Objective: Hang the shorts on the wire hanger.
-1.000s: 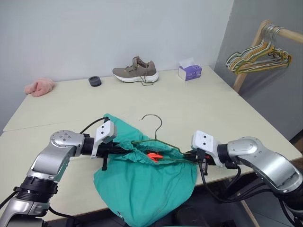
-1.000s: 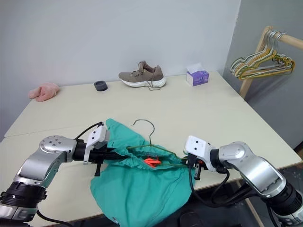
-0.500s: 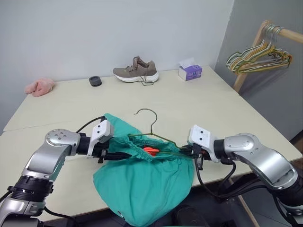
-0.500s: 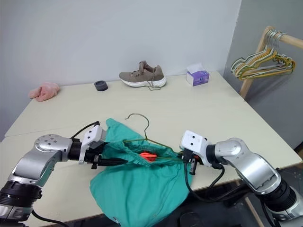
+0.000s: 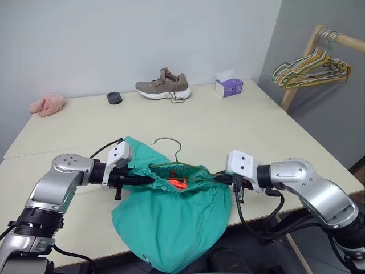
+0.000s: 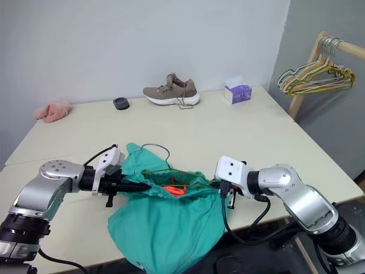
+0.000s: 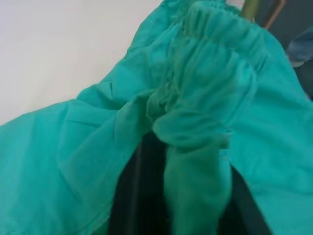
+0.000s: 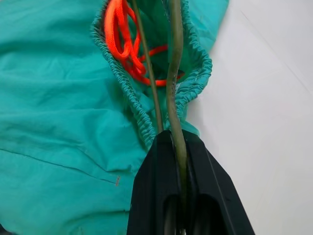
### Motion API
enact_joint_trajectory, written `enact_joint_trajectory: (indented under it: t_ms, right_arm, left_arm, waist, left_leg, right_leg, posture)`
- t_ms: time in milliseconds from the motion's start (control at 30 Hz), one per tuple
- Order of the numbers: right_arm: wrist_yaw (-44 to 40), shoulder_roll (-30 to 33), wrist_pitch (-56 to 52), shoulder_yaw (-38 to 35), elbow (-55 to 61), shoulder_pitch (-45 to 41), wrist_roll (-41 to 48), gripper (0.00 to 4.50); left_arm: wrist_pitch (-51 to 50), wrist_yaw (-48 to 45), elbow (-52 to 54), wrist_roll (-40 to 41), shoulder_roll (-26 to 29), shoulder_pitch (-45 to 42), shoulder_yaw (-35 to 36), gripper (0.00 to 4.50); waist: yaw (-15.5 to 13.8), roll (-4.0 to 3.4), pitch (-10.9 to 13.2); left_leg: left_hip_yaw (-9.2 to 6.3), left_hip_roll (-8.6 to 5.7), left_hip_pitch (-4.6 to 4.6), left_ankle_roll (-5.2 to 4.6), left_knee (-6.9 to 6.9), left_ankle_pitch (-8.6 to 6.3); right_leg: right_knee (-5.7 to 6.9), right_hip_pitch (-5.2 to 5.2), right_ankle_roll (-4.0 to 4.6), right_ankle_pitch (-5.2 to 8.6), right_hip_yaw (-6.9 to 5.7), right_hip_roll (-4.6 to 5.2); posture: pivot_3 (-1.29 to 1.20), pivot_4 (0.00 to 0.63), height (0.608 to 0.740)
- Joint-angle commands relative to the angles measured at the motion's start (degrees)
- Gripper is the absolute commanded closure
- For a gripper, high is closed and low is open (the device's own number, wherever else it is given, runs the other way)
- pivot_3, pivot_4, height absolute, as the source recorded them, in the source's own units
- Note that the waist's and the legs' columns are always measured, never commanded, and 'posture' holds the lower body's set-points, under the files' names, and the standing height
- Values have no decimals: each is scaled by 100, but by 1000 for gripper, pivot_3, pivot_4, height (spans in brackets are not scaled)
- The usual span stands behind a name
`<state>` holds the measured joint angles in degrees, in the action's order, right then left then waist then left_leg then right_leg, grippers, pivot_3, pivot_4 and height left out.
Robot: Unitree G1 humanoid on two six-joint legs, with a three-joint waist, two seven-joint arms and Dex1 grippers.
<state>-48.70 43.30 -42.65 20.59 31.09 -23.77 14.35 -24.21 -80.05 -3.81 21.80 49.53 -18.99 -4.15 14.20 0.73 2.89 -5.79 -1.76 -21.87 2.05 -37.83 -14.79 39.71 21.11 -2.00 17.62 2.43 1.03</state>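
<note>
My right gripper [image 8: 177,196] is pinched shut on the wire hanger [image 8: 174,78], whose thin olive wire runs out between my two black fingers [image 8: 159,186] and into the open waistband of the shorts [image 5: 171,222]; my left gripper [image 5: 149,180] is also closed, clamped on a bunched fold of that gathered teal waistband at the hanger's other end, so the waistband is stretched between my two hands with the hanger's wire body lying inside it. The orange-red cord [image 8: 128,46] sits coiled in the waist opening, just beside the wire. The hanger's curved hook [image 5: 169,146] rises out of the waistband on the side away from me, tilted toward my left. Below the hanger the rest of the shorts sags in a loose teal bag over the near edge of the table [image 5: 245,131]. Well beyond the hanger, along the table's far edge, lie a pink cloth [image 5: 47,104], a small dark round object [image 5: 114,98], a tan shoe [image 5: 163,85] and a purple tissue box [image 5: 228,86]. Off past the table's right corner a wooden rack [image 5: 305,57] carries a bundle of coloured hangers [image 5: 311,69]
</note>
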Motion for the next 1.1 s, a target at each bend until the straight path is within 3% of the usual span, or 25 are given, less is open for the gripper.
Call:
enact_joint_trajectory:
  t_ms: [33, 267, 400, 533, 733, 833, 1100]
  right_arm:
    - [-146, -123, 328, -24, 200, -55, 60, 4500]
    - [-422, 27, 473, 70, 126, 39, -47, 4500]
    - [-742, 325, 836, -32, -88, 79, -191, 3474]
    - [-1150, 884, 1093, -522, -482, -1, -136, 2028]
    - [-1473, 1281, 508, -1261, -424, 373, 619, 41]
    - [-986, 757, 52, -1255, -91, 772, 942, 41]
    - [498, -726, -367, -954, -205, 1413, 662, 41]
  left_arm:
    - [-62, 82, 322, 197, -126, -78, 110, 4476]
    - [-71, 102, 415, 133, -164, -63, 82, 4476]
    - [59, 84, 296, -27, -123, -100, 23, 4500]
    - [120, 69, 271, -79, -95, -94, -1, 4500]
    - [14, 168, 245, 21, -165, -134, 84, 4500]
    - [-39, 222, 217, 62, -194, -186, 105, 4500]
    - [-253, 497, 44, 240, -265, -385, 351, 4500]
  waist:
    - [-2, 0, 0]
    - [-1, 0, 0]
    - [-1, 0, 0]
    - [-1, 0, 1]
    - [-3, 3, -2]
    - [12, 4, -2]
    - [-7, 5, -4]
  left_leg:
    - [0, 0, 0, 0, 0, 0]
    - [-3, 0, 0, 0, 0, 0]
    - [-2, 0, 0, 0, 0, 0]
    - [1, -2, 0, 0, -2, 0]
    - [-7, -2, 1, 0, 2, 0]
    - [-5, -1, 1, 0, 1, 0]
    - [-3, -5, 0, 0, -2, 0]
  right_leg:
    - [0, 0, 0, 0, 0, 0]
    - [0, 0, 0, 0, -2, 0]
    - [0, 0, 0, 0, -2, 0]
    - [-1, -2, 0, 0, -1, 1]
    - [0, -3, 1, 0, -8, 1]
    - [2, -4, 1, 0, -5, 1]
    - [6, -2, 0, 0, 0, 2]
  posture:
    - [-273, 0, 740]
    - [-275, 0, 740]
    - [-275, 0, 740]
    - [-280, 0, 740]
    - [-282, 0, 740]
    - [-284, 0, 740]
    - [-274, 0, 740]
